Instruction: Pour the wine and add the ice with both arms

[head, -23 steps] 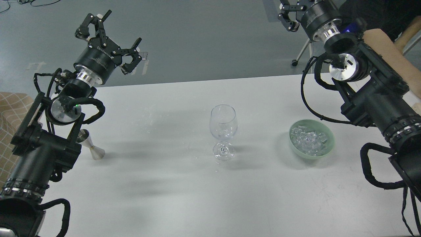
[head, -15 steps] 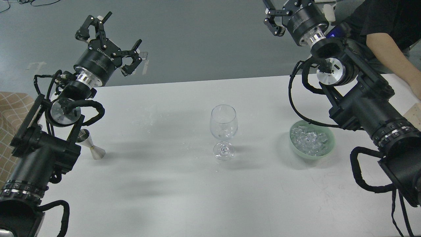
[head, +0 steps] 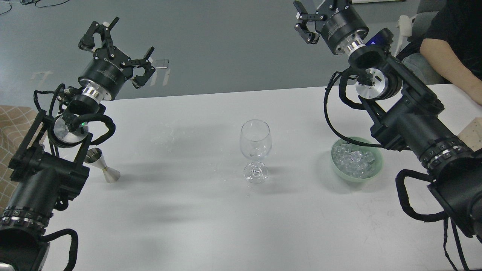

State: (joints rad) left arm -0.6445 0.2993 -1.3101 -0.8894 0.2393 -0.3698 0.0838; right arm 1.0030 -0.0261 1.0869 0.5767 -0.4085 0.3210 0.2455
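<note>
A clear stemmed wine glass (head: 255, 150) stands upright at the table's middle; no liquid shows in it. The ice (head: 354, 162) is a heap of clear cubes in a pale green bowl (head: 374, 172) to the glass's right. A small steel jigger (head: 102, 169) stands at the left, beside my left arm; I cannot tell whether it holds wine. My left gripper (head: 115, 47) is open and empty, raised beyond the table's far left edge. My right gripper (head: 308, 17) is raised at the top right, partly cut off by the frame, far above the bowl.
The white table (head: 196, 218) carries a few wet marks left of the glass. A person's bare arm (head: 448, 60) rests at the far right corner. A beige block (head: 473, 130) sits at the right edge. Grey floor lies beyond the table.
</note>
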